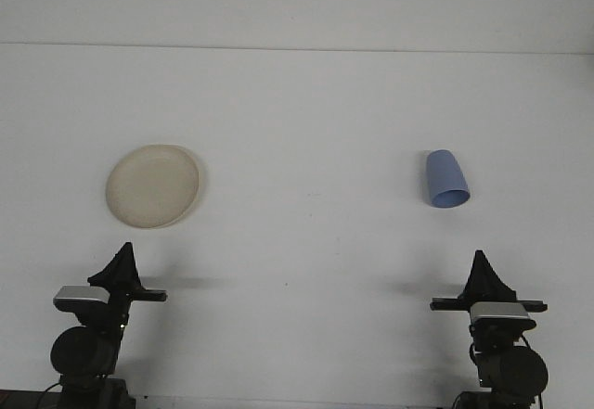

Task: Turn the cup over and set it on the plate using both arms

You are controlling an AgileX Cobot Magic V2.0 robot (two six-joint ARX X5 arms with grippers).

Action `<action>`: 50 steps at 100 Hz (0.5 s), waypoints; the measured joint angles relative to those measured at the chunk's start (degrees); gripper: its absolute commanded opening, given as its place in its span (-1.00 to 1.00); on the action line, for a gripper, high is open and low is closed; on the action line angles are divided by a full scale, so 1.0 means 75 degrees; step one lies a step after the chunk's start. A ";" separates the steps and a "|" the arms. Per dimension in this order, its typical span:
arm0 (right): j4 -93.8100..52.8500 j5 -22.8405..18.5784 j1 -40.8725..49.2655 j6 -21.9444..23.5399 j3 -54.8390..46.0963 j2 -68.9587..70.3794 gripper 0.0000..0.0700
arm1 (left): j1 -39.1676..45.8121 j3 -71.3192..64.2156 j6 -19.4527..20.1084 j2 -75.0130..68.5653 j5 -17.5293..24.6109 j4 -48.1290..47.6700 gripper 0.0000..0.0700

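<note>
Both grippers sit low at the near table edge: the left gripper and the right gripper, each with fingers together in a point, holding nothing. Beyond the right one lies the blue cup on its side. The cream plate rests beyond the left, well apart from the cup.

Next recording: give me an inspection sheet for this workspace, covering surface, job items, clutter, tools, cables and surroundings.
Surface: white table, bare apart from the two job items.
Job's things: beige plate on the left half, nothing on it; blue cup on the right half, lying on its side with its open mouth toward the camera, apart from the plate.
Clutter: nothing seen.
Tools: left tool and right tool both low at the near edge, holding nothing, clear of both items; finger state not readable.
Cables: dark cable stubs by both arm bases at the bottom edge.
Surroundings: plain white wall behind the table.
</note>
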 measured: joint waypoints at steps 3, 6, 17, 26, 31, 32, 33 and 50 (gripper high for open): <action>0.0000 -0.0003 0.0000 0.0000 0.0000 0.0000 -1.00 | 0.0000 0.0000 0.0000 0.0000 0.0000 0.0000 -0.96; 0.0000 -0.0003 0.0000 0.0000 0.0000 0.0000 -1.00 | 0.0000 0.0000 0.0000 0.0000 0.0000 0.0000 -0.96; 0.0000 -0.0003 0.0000 0.0000 0.0000 0.0000 -1.00 | 0.0000 0.0000 0.0000 0.0000 0.0000 0.0000 -0.96; 0.0023 -0.0003 0.0000 0.0000 0.0000 0.0000 -1.00 | 0.0000 0.0000 0.0000 0.0000 0.0000 0.0000 -0.96; 0.0050 -0.0003 0.0000 0.0000 0.0000 0.0000 -1.00 | 0.0000 0.0000 0.0000 0.0000 0.0000 0.0000 -0.96; 0.0050 -0.0003 0.0000 0.0000 0.0003 0.0000 -1.00 | 0.0000 0.0000 0.0003 0.0000 0.0000 0.0000 -0.96; 0.0047 -0.0003 0.0000 0.0000 0.0006 0.0000 -1.00 | 0.0000 0.0000 0.0003 0.0000 0.0000 0.0000 -0.96; -0.0475 -0.0006 0.0000 0.0000 0.0525 0.0003 -1.00 | 0.0000 0.0000 0.0000 0.0000 0.0000 0.0000 -0.96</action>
